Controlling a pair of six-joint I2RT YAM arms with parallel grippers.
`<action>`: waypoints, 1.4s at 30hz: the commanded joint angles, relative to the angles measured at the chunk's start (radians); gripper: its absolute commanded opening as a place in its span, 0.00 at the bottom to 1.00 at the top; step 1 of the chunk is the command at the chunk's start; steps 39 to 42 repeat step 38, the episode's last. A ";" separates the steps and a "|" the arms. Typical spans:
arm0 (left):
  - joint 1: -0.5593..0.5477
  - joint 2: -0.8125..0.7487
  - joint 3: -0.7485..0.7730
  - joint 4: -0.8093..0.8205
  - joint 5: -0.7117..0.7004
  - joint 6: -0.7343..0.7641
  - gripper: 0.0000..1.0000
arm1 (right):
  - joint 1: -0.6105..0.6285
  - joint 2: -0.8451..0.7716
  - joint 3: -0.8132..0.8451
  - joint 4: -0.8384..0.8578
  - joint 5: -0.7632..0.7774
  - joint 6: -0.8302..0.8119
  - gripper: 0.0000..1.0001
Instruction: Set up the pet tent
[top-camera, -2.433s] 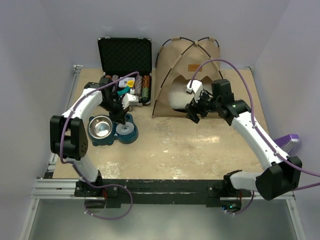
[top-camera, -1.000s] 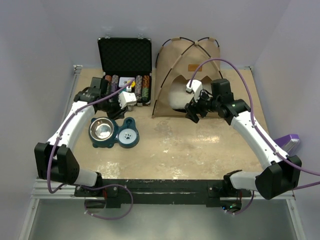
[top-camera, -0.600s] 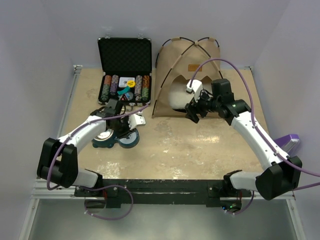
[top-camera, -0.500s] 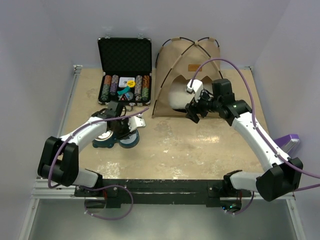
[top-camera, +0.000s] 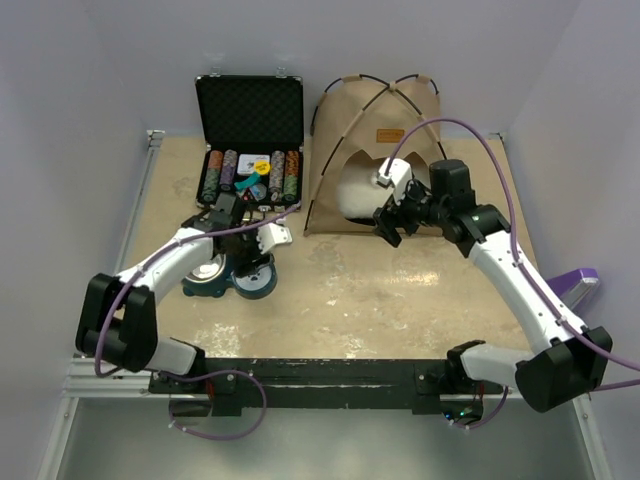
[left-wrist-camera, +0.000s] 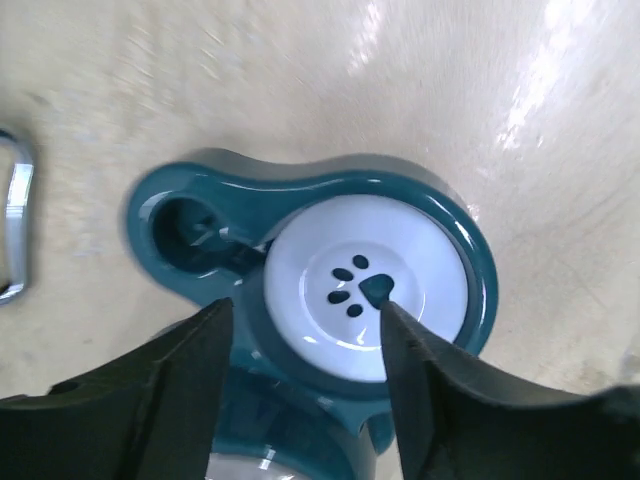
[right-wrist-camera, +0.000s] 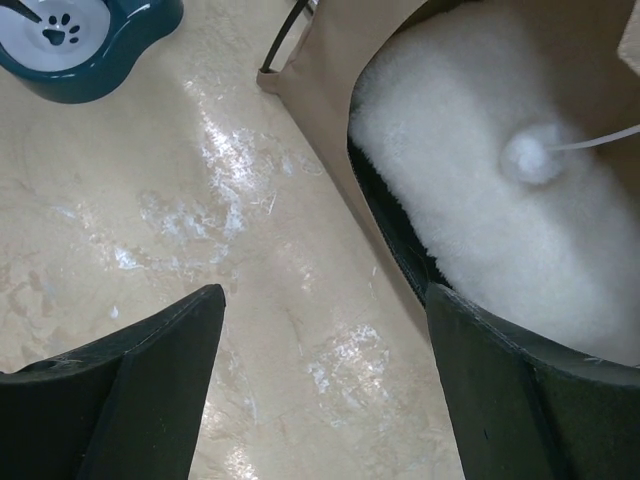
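The tent (top-camera: 345, 130) stands upright at the upper centre of the top view, at the far edge of the worktop (top-camera: 400, 300). Its black poles (top-camera: 370, 77) cross at the peak and a brown label (top-camera: 385, 135) sits on the front panel. Its doorway (top-camera: 350, 180) faces the arms, with a white cushion (right-wrist-camera: 480, 210) inside and a pom-pom (right-wrist-camera: 528, 158) hanging over it.

The right pincer (right-wrist-camera: 325, 300) hangs just in front of the doorway, right of centre in the top view, its fingers spread wide with nothing between them.

The left pincer (left-wrist-camera: 305, 325) is at centre left, directly above a teal feeder (left-wrist-camera: 160, 215). Its fingers are spread above the feeder, the right one over the white paw-print lid (left-wrist-camera: 400, 320), gripping nothing.

An open black case (top-camera: 250, 105) lies just left of the tent.
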 joint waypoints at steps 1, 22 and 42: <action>0.030 -0.159 0.164 -0.105 0.091 -0.108 0.67 | 0.006 -0.072 0.020 0.025 0.031 0.022 0.86; 0.262 -0.383 0.341 -0.161 0.034 -0.677 1.00 | -0.100 -0.379 -0.021 0.203 0.447 0.396 0.99; 0.291 -0.583 0.077 -0.069 -0.170 -0.723 1.00 | -0.145 -0.503 -0.130 0.208 0.449 0.375 0.99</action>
